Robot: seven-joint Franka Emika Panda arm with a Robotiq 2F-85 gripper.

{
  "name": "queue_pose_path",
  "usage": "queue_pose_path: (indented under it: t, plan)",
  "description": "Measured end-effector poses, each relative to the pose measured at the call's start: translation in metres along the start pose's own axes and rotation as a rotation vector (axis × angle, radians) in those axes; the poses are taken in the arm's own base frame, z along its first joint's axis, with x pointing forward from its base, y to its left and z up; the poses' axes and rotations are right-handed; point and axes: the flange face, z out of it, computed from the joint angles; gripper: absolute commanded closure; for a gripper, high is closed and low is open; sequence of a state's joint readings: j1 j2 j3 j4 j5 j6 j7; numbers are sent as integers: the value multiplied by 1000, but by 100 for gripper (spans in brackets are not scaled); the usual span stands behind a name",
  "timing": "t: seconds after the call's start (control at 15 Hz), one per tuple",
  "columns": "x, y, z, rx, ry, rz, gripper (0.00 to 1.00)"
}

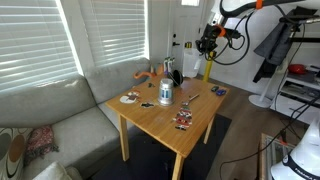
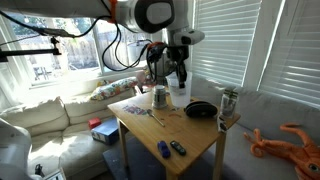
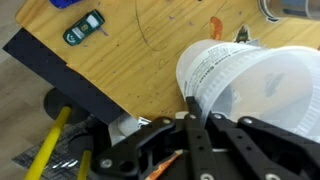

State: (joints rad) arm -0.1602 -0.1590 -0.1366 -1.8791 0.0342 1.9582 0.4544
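Living room with slatted blinds, a pale sofa (image 1: 60, 110) and a light wooden table (image 1: 190, 125).

Item 1: gripper (image 3: 190, 108). Jaws are drawn fully together, pinching the rim wall of the cup. One finger appears to be inside the wall and one outside.

Item 2: white plastic cup (image 3: 255, 80), translucent, printed label on its side. It hangs directly under the fingertips, over the table's end, and is also seen in an exterior view (image 2: 181, 90). Whether its base is off the wood cannot be told.
- Handling, by judgement: light, thin-walled and springy, with a smooth, somewhat slippery skin.
- A hard squeeze would likely buckle the rim.
- The rim pinch suits it, and a grip lower down round the body would be steadier.

Item 3: green toy car (image 3: 83, 27), on the table, well ahead of the fingertips in the wrist view.

Item 4: metal cup (image 2: 158, 97), on the table just beside and below the gripper.

Item 5: black case (image 2: 200, 110), on the opposite side, near.

Item 6: yellow pole (image 3: 48, 140), beyond the table edge, below the gripper.
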Motion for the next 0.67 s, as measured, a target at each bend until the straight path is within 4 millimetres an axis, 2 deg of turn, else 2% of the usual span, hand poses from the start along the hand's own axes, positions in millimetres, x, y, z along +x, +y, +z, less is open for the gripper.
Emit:
queue_pose_path:
  t: [0.27, 0.47, 0.67]
  plan:
    - [-25, -52, -22, 34, 3, -113, 99]
    - [-41, -89, -26, 62, -6, -185, 99]
    - [-46, -115, -24, 83, -16, -234, 99]
